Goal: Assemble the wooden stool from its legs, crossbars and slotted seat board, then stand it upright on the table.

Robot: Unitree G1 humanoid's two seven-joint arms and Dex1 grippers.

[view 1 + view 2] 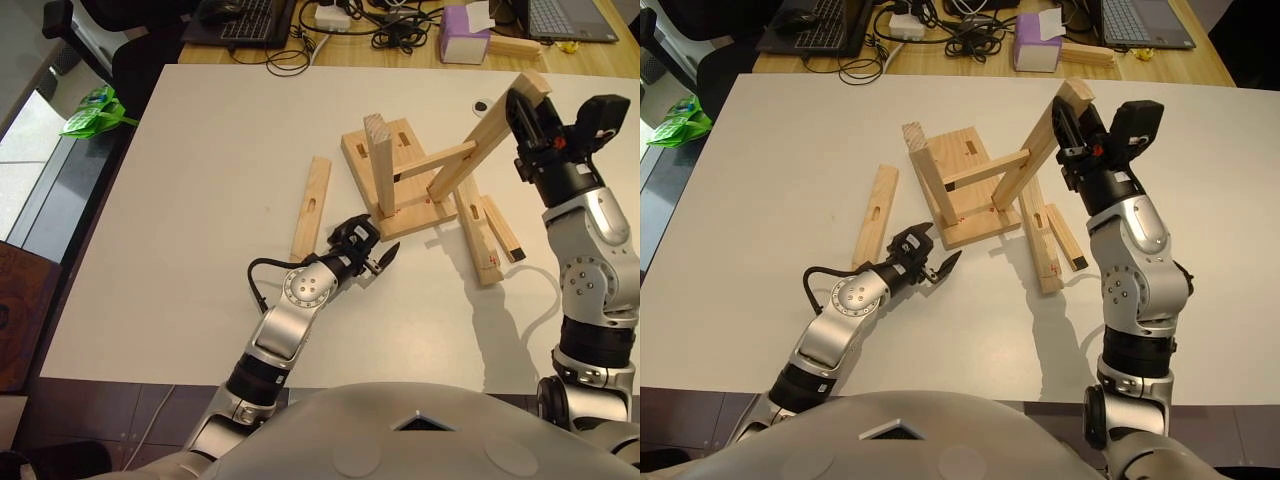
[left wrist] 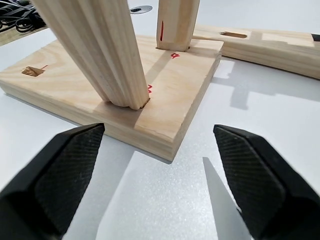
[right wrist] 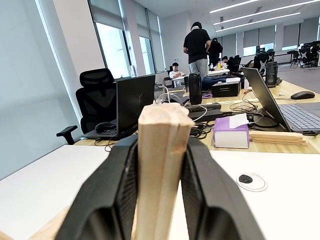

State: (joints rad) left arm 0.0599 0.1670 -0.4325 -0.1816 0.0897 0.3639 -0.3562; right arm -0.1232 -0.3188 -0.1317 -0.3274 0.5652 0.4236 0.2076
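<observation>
**Half-built stool on its seat, one leg in the right gripper**

Slotted seat board [image 1: 408, 200] of pale, unfinished wood, flat on the white table [image 1: 200, 200], a little right of the middle. Small red marks beside the slots; one slot in the far left corner of the board open. Upright leg [image 1: 380, 160] planted in the board's near left part, square-cut top, grain plain to see. Tilted leg [image 1: 470, 160] with its lower end in a slot by the board's right edge, leaning away to the right and rearward. Crossbar [image 1: 435, 160] spanning the two legs at about mid-height; seating of its ends impossible to tell.

Right gripper [image 1: 527, 112] up in the air over the table's right side, fingers [image 3: 120, 190] pressed against both faces of the tilted leg's top end. Left gripper [image 1: 938, 247] low over the table just in front of the board's near corner, fingers [image 2: 65, 175] spread wide, touching nothing.

Loose leg [image 1: 311, 208] with a slot in its face, flat on the table to the left of the board and apart from it. Two loose pieces [image 1: 478, 240] side by side on the right, just past the board, the shorter one dark at its end.

Beyond the table's far edge, a wooden desk [image 1: 520, 45] with a keyboard [image 1: 245, 18], a tangle of cables [image 1: 400, 28], a purple tissue box [image 1: 465, 38] and a laptop [image 1: 570, 18]. Green bag [image 1: 90, 112] left of the table. Open-plan office behind, tall windows along one side.
</observation>
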